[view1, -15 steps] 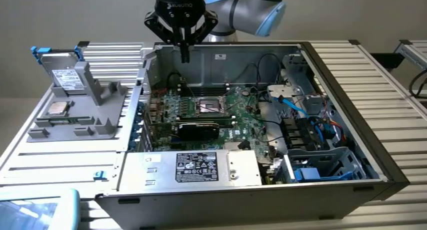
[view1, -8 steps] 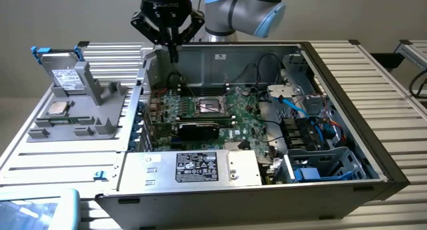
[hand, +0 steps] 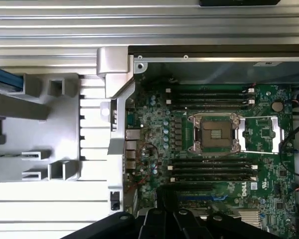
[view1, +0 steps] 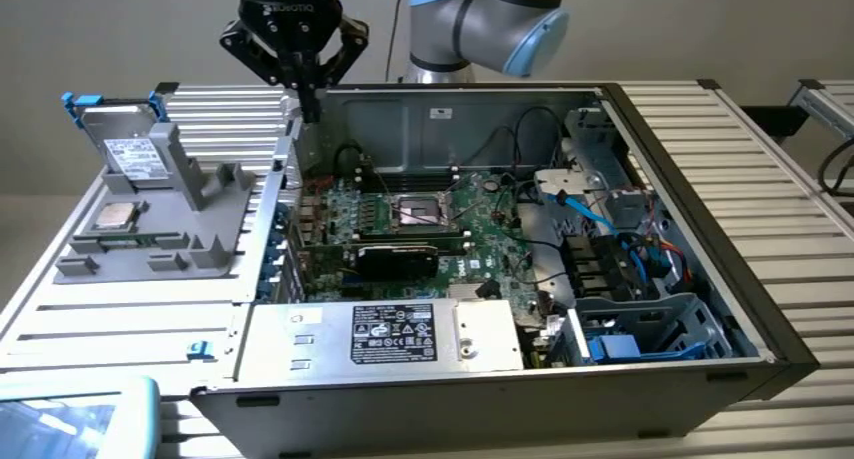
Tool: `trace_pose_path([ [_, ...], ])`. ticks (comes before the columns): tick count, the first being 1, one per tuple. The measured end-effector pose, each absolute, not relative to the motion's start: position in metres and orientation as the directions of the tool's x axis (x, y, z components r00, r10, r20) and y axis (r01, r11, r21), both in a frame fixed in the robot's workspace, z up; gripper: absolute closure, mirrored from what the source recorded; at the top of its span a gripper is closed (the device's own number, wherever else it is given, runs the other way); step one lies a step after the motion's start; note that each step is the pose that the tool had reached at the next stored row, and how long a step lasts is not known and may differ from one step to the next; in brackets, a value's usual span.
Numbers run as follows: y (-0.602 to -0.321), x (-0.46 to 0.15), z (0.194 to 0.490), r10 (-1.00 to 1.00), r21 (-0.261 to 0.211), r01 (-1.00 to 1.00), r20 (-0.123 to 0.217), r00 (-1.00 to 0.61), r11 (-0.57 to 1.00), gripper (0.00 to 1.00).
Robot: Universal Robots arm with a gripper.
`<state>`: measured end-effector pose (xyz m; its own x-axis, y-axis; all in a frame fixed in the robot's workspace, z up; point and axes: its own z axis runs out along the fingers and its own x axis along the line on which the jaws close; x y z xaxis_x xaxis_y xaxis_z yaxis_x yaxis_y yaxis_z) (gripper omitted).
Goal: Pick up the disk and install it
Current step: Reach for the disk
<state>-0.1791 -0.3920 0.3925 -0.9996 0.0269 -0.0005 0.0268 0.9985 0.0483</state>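
Across the slatted metal table (view1: 747,149) an opened computer case (view1: 694,241) is lying on its side, its motherboard (view1: 454,224) facing up and a drive cage (view1: 654,324) sitting in the corner toward the exterior view's right. Beside the case, on the exterior view's left, a grey fixture (view1: 200,191) is carrying the loose parts. The tool (view1: 310,107) is hovering over the case's rear corner nearest that fixture, its fingers pressed together and gripping nothing. The pick-up is not yet done. The disk (view1: 134,151) is standing upright in a slot at the fixture's far end, clipped in its blue frame, near the tool but apart from it. A small square chip (view1: 114,217) is resting just in front of it. By my reading, the approach is the step in hand. A grasp would be calling for the fingers to part first, and for the tool to be lining up over the disk's top edge, clear of the blue tabs.
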Motion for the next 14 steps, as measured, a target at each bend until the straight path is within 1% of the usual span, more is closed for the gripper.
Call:
trace_pose_path([
  [3,-0.390,-0.192,0.392,0.027,0.048,0.027,0.007,-1.000,0.998,0.89],
  [14,-0.385,-0.242,0.388,0.027,0.048,0.027,0.007,-1.000,0.998,0.89],
])
